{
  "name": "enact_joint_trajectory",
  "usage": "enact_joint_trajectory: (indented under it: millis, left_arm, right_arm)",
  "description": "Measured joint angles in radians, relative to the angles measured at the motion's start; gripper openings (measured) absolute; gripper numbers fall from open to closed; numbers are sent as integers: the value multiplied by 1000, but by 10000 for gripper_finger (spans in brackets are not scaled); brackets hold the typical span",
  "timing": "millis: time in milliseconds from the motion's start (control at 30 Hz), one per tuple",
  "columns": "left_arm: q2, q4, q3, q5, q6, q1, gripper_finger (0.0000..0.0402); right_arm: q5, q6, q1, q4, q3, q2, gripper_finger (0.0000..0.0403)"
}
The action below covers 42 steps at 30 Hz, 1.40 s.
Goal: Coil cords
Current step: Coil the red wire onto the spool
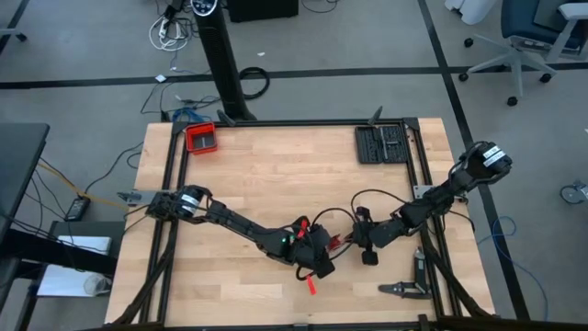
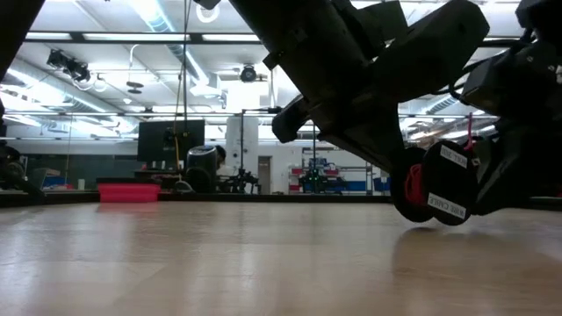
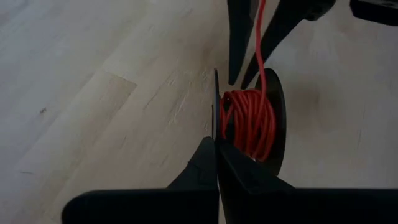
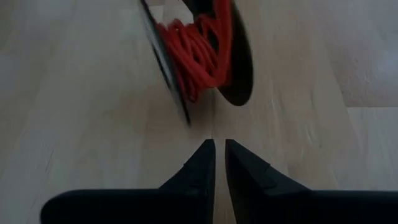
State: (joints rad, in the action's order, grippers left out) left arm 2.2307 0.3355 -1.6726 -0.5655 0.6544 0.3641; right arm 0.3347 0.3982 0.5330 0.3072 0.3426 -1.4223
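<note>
**Spool Hanging Low Over Tabletop**

Seen level across a pale wooden tabletop. Dark arm links slanting down from upper left to right, filling the upper right. Just above the wood, a black spool with white labels on its flange, red cord wound between its discs. Far back at left, a red tray. Beyond, a lit workshop with a dark monitor and ceiling lights.
</note>
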Motion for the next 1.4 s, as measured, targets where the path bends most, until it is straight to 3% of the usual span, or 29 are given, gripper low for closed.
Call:
enact_joint_trajectory:
  millis: [200, 333, 467, 833, 1400]
  left_arm:
    - [0, 0, 0, -7, 0, 3, 0]
    - [0, 0, 0, -8, 0, 4, 0]
    - [0, 0, 0, -7, 0, 5, 0]
    - [0, 4, 0, -7, 0, 5, 0]
    - [0, 0, 0, -7, 3, 5, 0]
  right_arm:
    - [-17, 2, -7, 32, -16, 0, 34]
    - [-59, 28, -6, -57, -17, 38, 33]
    - [-72, 42, -6, -168, -17, 133, 26]
    - [13, -10, 17, -216, -17, 411, 41]
    - [12, -87, 17, -128, -16, 393, 57]
